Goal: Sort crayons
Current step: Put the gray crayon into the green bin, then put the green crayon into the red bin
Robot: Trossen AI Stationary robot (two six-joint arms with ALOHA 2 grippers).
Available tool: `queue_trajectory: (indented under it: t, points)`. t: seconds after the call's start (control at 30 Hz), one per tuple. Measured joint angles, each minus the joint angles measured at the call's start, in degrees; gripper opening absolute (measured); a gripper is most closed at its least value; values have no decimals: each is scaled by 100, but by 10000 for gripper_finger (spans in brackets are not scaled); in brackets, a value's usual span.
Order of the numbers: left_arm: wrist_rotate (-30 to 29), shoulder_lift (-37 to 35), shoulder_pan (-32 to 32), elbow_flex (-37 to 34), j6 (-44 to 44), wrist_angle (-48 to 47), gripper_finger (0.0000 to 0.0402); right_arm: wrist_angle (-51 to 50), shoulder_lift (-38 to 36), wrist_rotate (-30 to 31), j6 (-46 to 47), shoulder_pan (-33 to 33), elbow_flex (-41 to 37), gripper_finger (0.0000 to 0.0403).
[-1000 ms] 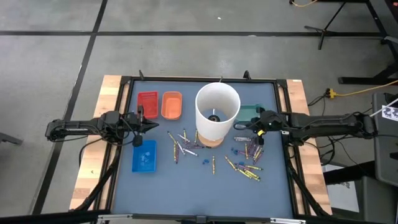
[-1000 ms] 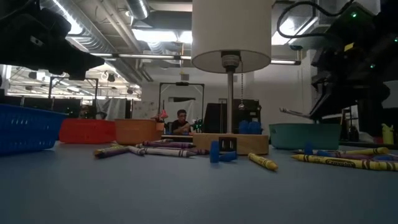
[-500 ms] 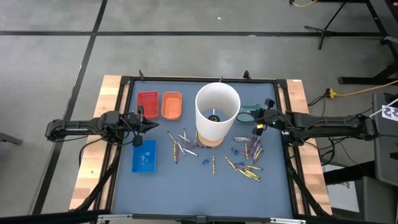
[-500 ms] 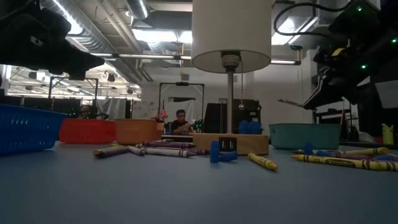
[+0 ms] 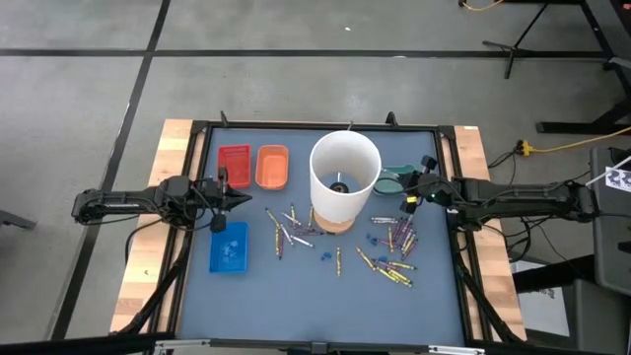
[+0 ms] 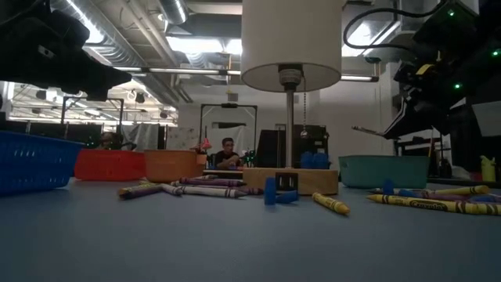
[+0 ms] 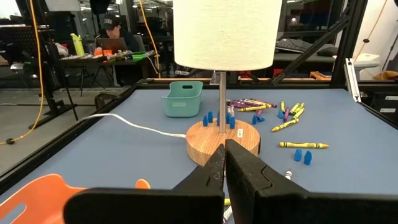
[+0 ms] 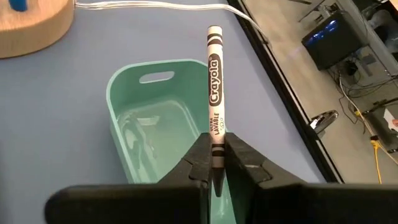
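Many crayons (image 5: pixel 392 254) lie loose on the blue-grey mat, in one patch right of the lamp and another (image 5: pixel 288 229) left of it. My right gripper (image 5: pixel 407 187) is shut on a grey crayon (image 8: pixel 214 87) above the teal tray (image 8: pixel 146 134), which stands at the far right (image 5: pixel 390 177). In the low view the crayon (image 6: pixel 368 131) sticks out level from that gripper. My left gripper (image 5: pixel 240 197) waits shut at the left, by the red tray (image 5: pixel 234 164), pointing at the lamp base (image 7: pixel 222 138). My right gripper pinches the grey crayon near its pointed tip (image 8: pixel 215 138) between its two fingers. The crayon runs forward along the fingers, tip toward the wrist. The fingers slant down from the table's right side. The crayon is clear of the tray, above its right wall.
A lamp with a tall white shade (image 5: pixel 345 176) on a round wooden base (image 5: pixel 333 225) stands mid-table, its white cord (image 7: pixel 134 126) trailing to the far edge. An orange tray (image 5: pixel 272 166) stands beside the red one, a blue tray (image 5: pixel 229 247) nearer. Small blue pieces (image 5: pixel 323 258) lie among the crayons.
My right gripper has swung with the grey crayon toward the table's far edge, and its wrist has turned, so that the crayon now points over the teal tray. It stayed shut on the crayon and has kept still in the last half second.
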Motion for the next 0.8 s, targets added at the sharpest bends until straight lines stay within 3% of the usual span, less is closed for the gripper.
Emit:
queue_trajectory:
  t: [0.2,0.33,0.57,0.8]
  points:
    - [1,0,0,0,0,2,0,2,0,13,0,0,0,34]
    - [-4,0,-2,0,0,53,0,2,0,13,0,0,0,66]
    - [-9,-2,-1,-2,30,870,0,7,0,55,2,0,0,123]
    - [-8,100,-2,-2,162,1477,14,6,0,55,2,0,0,133]
